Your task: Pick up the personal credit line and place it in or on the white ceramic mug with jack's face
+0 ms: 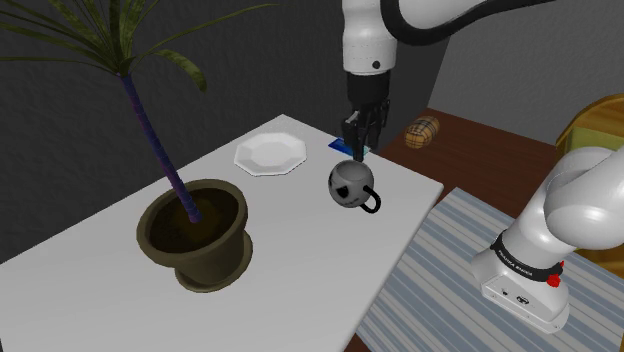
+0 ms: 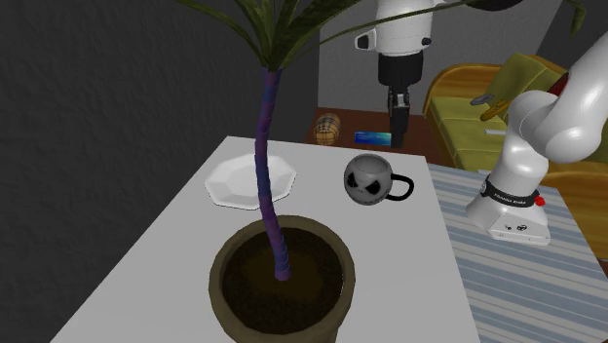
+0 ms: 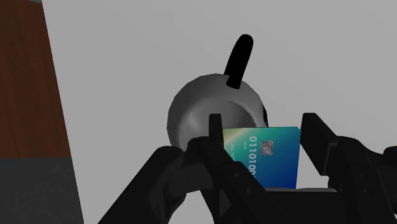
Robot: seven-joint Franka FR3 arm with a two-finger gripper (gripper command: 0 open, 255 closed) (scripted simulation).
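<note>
While the card hangs aloft, potted palm: stands at 8 o'clock of the mug in the shoulder view, well apart from it, and is no likely obstacle.
Plate: white, bare, at 10 o'clock of the mug on the white table.
Mug: round and grey-white with a black grinning face, upright, its black handle at 4 o'clock.
Gripper: black, at 12 o'clock of the mug and just above it, its 2 fingers pinching the card by its edges.
Card: blue-green with a chip, held flat. The wrist view puts it near the mug's rim rather than over the middle of the mouth.
Barrel: a small striped one at 2 o'clock of the mug, on the brown surface beyond, out of play.
Risk 1: released this far off centre, the card would probably strike the rim or the rounded side and slide down to the table.
Risk 2: the card looks nearly as wide as the mouth, so 1 corner could catch, leaving it perched and ready to tip out.
Risk 3: a low descent could bump the fingers against the mug. Its round body seems easy to shove or roll toward the nearby table edge.
Risk 4: a thin card gripped by its edges may twist or slip during the move.
</note>
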